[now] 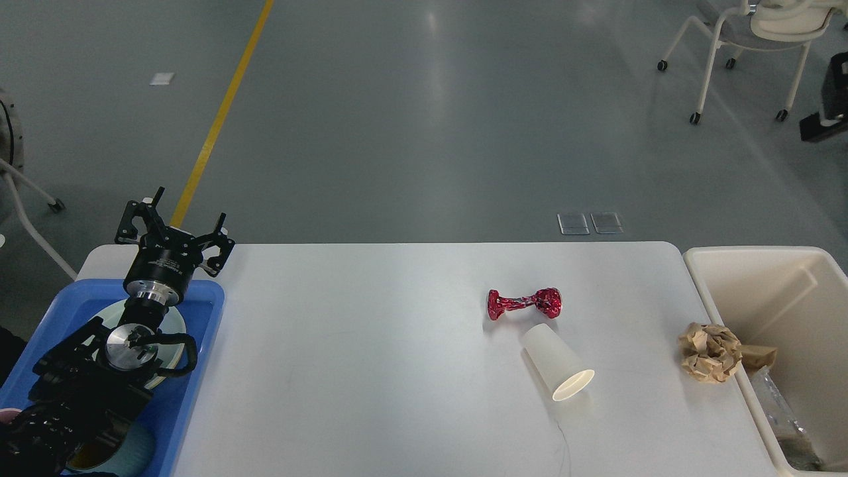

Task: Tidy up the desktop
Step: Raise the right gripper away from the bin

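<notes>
The white desktop (371,371) carries three loose items. A red foil wrapper (524,303) twisted like a dumbbell lies right of centre. Just in front of it a white paper cup (555,371) lies on its side, mouth toward me. A crumpled brown paper ball (710,352) rests at the desktop's right edge, against the cream bin. My left gripper (177,218) stands open and empty above the far end of the blue tray. Only a dark end of my right arm (828,106) shows high at the right edge, too small to tell its fingers apart.
The blue tray (205,331) at the left holds a pale plate (173,324) and a teal cup (136,454) under my left arm. The cream bin (755,262) at the right holds brown paper and clear plastic scraps. A wheeled chair (748,40) stands far back right.
</notes>
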Motion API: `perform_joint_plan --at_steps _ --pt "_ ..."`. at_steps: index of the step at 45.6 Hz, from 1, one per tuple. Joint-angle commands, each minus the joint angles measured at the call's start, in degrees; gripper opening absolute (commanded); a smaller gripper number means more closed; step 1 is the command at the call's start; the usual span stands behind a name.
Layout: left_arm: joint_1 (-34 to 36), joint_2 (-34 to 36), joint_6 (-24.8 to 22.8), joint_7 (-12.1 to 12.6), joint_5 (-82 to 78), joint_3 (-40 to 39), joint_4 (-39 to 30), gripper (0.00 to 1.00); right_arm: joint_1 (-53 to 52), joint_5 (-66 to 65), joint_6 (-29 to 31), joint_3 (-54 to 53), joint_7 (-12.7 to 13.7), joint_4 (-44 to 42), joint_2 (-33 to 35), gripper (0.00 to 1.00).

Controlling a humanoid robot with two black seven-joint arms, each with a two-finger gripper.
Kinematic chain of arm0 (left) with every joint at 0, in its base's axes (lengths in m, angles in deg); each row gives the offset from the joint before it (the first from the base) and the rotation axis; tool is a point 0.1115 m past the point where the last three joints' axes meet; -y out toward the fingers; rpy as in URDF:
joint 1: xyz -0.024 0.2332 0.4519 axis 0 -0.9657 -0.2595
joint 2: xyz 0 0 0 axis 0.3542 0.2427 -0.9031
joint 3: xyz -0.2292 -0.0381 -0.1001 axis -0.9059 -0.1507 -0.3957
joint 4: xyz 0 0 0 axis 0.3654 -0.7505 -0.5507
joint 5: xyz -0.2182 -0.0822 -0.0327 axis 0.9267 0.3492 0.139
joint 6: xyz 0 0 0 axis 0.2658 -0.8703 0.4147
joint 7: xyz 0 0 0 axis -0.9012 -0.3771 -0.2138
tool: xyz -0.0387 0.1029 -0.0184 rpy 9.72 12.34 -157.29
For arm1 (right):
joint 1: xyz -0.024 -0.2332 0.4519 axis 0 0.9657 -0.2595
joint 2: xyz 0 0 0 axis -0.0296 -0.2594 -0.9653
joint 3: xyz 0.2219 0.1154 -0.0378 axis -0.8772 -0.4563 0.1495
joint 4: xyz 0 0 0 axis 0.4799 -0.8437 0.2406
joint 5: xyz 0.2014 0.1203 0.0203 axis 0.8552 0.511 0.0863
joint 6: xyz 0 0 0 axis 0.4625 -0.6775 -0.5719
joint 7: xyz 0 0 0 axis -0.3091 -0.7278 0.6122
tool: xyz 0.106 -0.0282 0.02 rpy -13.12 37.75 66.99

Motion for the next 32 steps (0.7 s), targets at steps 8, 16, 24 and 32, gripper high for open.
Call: perform_joint_plan --at_steps 8,16,24,32 --pt "0.0 0.0 0.0 0.0 0.0 0.0 0.0 0.99 -0.7 -0.1 0.5 0.4 0.1 0.0 1.0 0.00" --pt "0.0 0.0 0.0 0.0 0.0 0.0 0.0 0.99 1.3 0.1 -0.8 0.4 0.4 -0.8 1.4 1.00" --pt "-0.1 0.0 0.0 0.0 0.0 0.0 0.0 0.99 9.7 0.0 -5.4 0.8 0.7 -0.8 3.0 1.00" --pt "-0.1 0.0 0.0 0.1 0.0 0.0 0.0 0.99 31.4 0.0 -20.1 0.6 1.5 -2.1 3.4 1.00"
